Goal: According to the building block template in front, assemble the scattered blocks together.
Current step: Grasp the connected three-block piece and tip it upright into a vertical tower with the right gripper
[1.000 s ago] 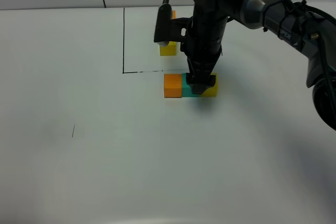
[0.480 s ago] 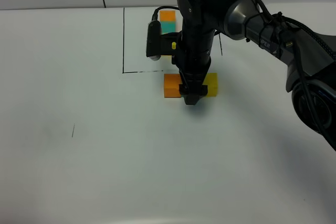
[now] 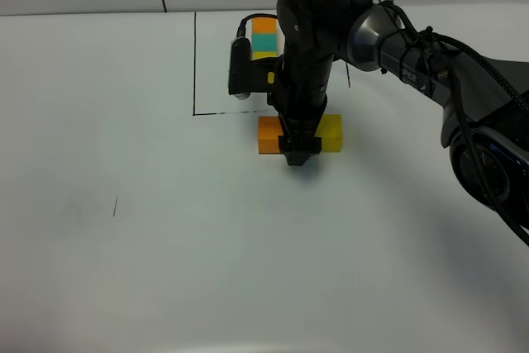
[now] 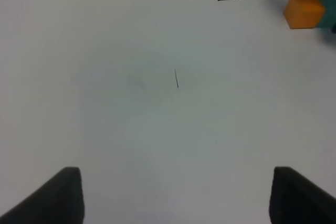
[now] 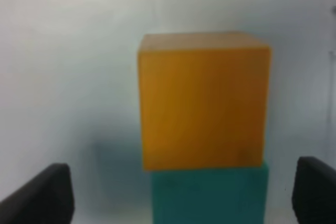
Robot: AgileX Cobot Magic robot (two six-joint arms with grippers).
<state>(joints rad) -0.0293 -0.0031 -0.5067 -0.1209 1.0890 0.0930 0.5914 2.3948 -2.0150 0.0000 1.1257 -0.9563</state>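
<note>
Three views. Exterior high: we see the right arm (image 3: 388, 31) reaching in from the right and folding down so its wrist points straight at the table (image 3: 124, 270), with the right gripper (image 3: 301, 157) low over the near edge of the assembled row. The orange cube (image 3: 269, 134) and yellow cube (image 3: 332, 132) show on either side of the wrist; the middle of the row is hidden behind it. The building block template (image 3: 264, 36) sits further back, inside the drawn black frame (image 3: 194, 64), partly behind the arm; orange and teal are visible. Left wrist: the left gripper (image 4: 176, 195) hangs above bare table, fingers (image 4: 58, 195) spread wide with nothing between them; the orange cube (image 4: 303, 10) is well off, with a teal cube (image 4: 329, 17) touching it at the picture edge. Right wrist: the right gripper's fingers (image 5: 44, 192) are spread wide, clear of the blocks; orange cube (image 5: 203, 98) and teal cube (image 5: 210, 195) sit flush against each other, blurred by closeness.
</note>
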